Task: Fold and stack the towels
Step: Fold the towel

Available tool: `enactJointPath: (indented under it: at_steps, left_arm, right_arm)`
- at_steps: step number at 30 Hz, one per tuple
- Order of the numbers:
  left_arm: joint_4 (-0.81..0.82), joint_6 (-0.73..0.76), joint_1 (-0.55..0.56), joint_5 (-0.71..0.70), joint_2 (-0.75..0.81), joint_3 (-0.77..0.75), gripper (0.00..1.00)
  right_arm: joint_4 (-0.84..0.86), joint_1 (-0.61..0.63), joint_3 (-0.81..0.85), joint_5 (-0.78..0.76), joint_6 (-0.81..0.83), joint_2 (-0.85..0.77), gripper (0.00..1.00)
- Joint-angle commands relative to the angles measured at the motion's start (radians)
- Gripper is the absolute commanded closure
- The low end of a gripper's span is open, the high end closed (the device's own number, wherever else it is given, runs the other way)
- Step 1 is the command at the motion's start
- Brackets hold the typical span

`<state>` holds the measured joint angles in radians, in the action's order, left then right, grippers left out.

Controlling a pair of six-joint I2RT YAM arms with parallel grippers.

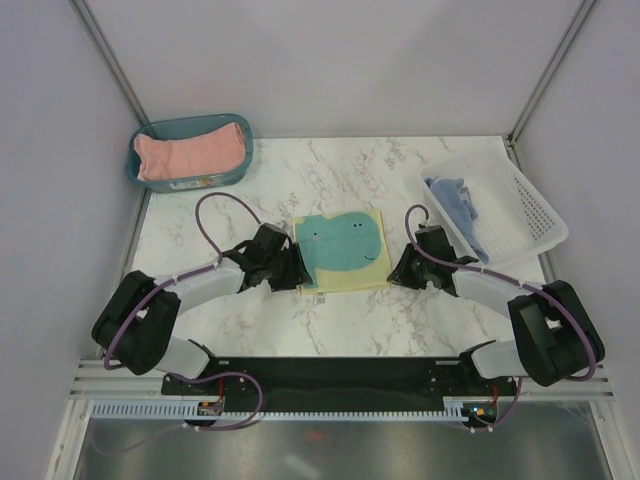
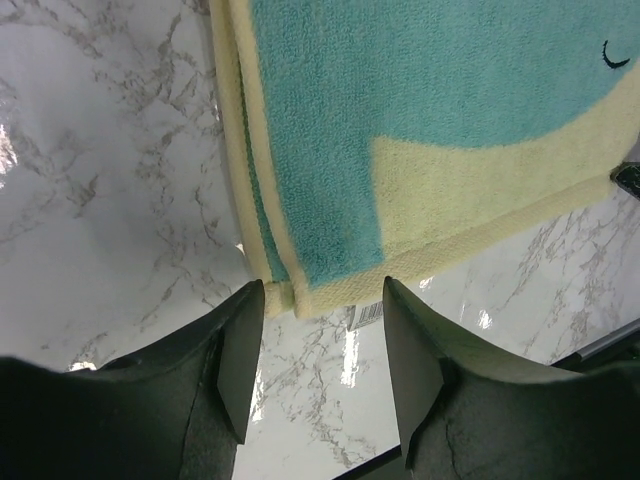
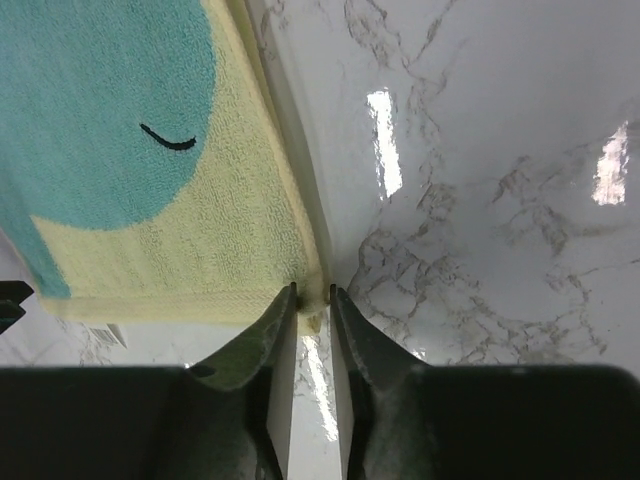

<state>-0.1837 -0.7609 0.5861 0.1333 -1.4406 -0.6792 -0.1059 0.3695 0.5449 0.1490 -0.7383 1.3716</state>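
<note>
My left pincer (image 2: pixel 322 292) stands open, and the folded pale yellow terry towel with the teal whale print (image 2: pixel 420 120) lies flat on the white marble table (image 2: pixel 100 200), its near corner just ahead between the jaws. My right pincer (image 3: pixel 312 298) is nipped onto the other near corner. I'd square both corners over the layers beneath without dragging. A small white barcode tag (image 2: pixel 366 316) pokes out under the hem, too blurred to read.
</note>
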Motion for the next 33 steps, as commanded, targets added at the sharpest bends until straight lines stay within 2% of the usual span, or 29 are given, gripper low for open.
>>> enactJointPath:
  at_steps: [1,2,5,10,20,23,26,29,33]
  left_arm:
    - [0.032,-0.061,0.014,-0.044,0.032,0.013,0.42]
    - [0.032,-0.064,0.017,-0.041,0.029,0.013,0.44]
    - [0.015,-0.084,0.032,-0.053,0.023,0.015,0.46]
    - [-0.01,-0.158,0.09,-0.218,0.142,0.058,0.47]
    - [0.02,-0.186,0.103,-0.189,0.048,0.041,0.5]
    - [0.081,-0.193,0.103,-0.195,0.034,0.05,0.51]
    - [0.112,-0.212,0.104,-0.189,0.055,0.075,0.55]
    - [0.025,-0.212,0.107,-0.228,0.075,0.063,0.57]
    - [-0.002,-0.253,0.118,-0.323,0.187,0.108,0.53]
  right_arm:
    - [0.032,0.003,-0.017,-0.031,-0.03,-0.013,0.76]
    - [0.032,0.003,-0.019,-0.031,-0.03,-0.014,0.83]
    - [0.035,0.003,-0.022,-0.026,-0.03,-0.019,0.9]
    - [0.034,0.003,-0.025,-0.023,-0.023,-0.02,0.93]
    - [0.048,0.005,-0.04,-0.017,-0.021,-0.037,1.0]
    - [0.049,0.005,-0.045,-0.017,-0.016,-0.04,1.0]
    - [0.051,0.005,-0.048,-0.017,-0.01,-0.04,1.0]
    - [0.048,0.005,-0.051,-0.016,-0.006,-0.045,1.0]
    - [0.046,0.005,-0.054,-0.017,-0.007,-0.054,1.0]
